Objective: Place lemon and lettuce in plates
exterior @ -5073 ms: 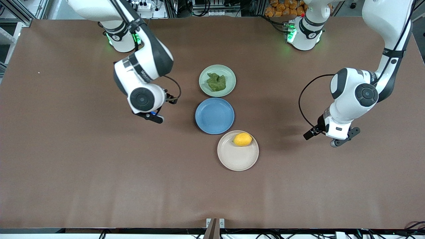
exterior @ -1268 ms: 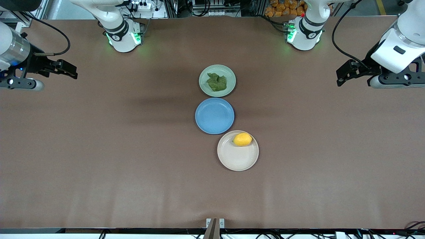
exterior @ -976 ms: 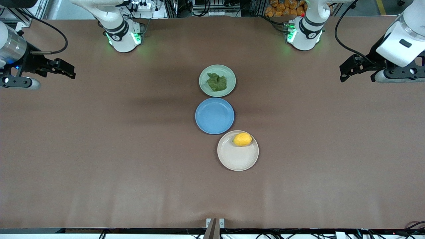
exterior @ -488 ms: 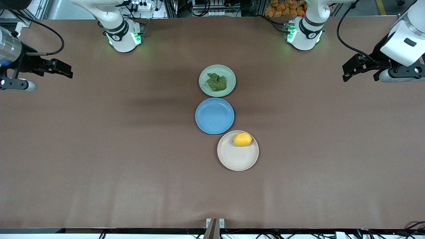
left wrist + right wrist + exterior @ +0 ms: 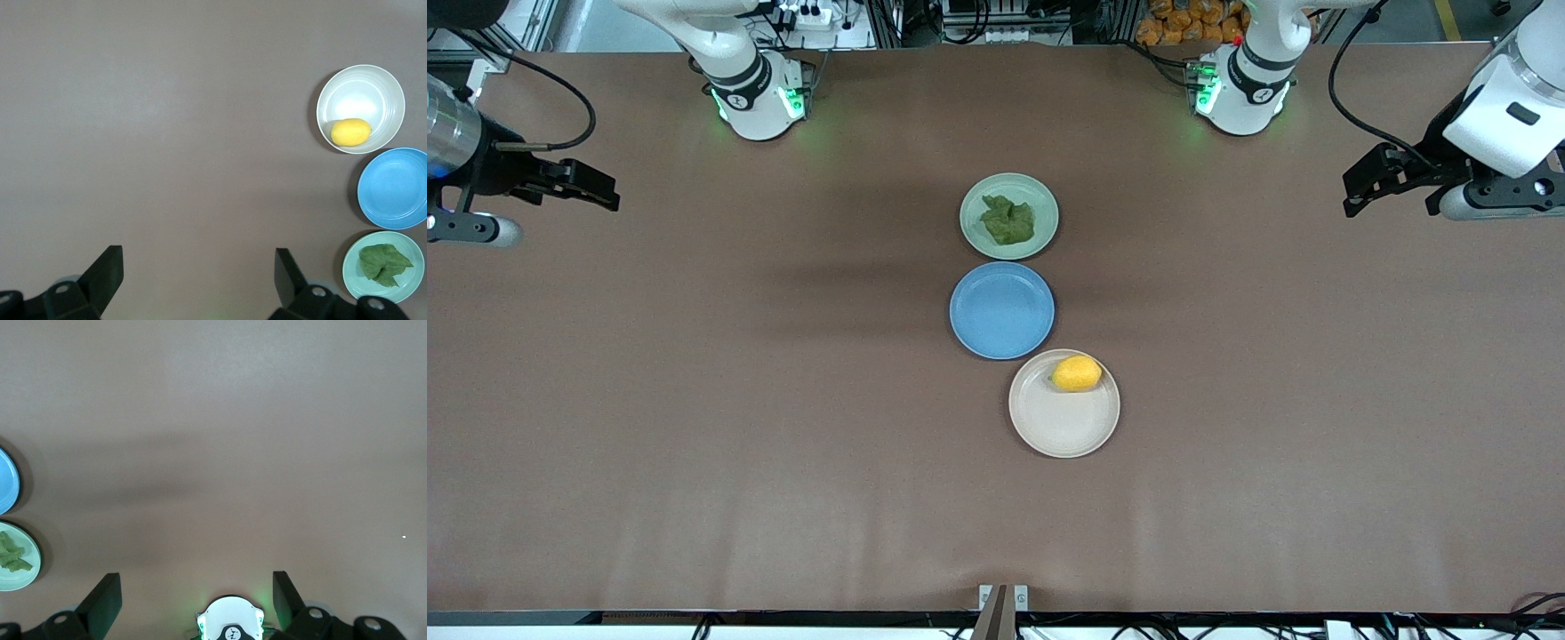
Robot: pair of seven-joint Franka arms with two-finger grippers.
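Lemon (image 5: 1077, 373) sits in the beige plate (image 5: 1049, 427) nearer the camera than the blue plate (image 5: 1002, 310), lettuce (image 5: 1007, 220) in the mint plate (image 5: 1040, 197) farther, so both grippers, left (image 5: 1392, 182) and right (image 5: 560, 182), hang spread and empty over the table ends, seemingly finished.

Three plates sat mid-table in a row running toward the front camera. The lettuce (image 5: 1007, 220) lay in the farthest plate (image 5: 1047, 201). The middle plate (image 5: 1002, 310) touched, or nearly touched, both neighbours. The lemon (image 5: 1077, 373) lay in the nearest plate (image 5: 1064, 425), by its farther rim.
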